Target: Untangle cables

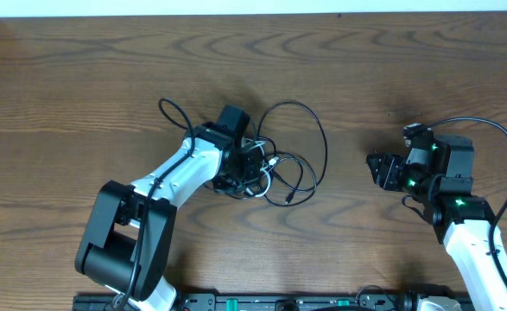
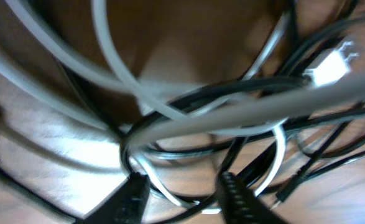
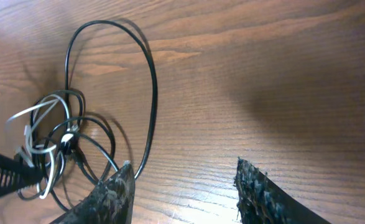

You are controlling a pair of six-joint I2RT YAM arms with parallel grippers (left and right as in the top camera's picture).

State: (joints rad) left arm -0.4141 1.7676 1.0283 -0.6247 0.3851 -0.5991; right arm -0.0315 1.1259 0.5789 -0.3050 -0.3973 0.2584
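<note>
The cables (image 1: 281, 168) look light and limp; a plug end (image 2: 331, 63) likely grips best. The left end effector (image 2: 183, 194) stands open over them, and the right end effector (image 3: 183, 186) is open and empty.

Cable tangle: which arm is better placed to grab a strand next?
Left. The left pincer sits open right on the cable tangle, with strands inside its gap. The right pincer, also open, hovers over bare table, apart from the tangle.

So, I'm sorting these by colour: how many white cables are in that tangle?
1. The white cable loops through the middle of the tangle, among black cables, right at the left gripper. The black loops could hide part of another.
</note>
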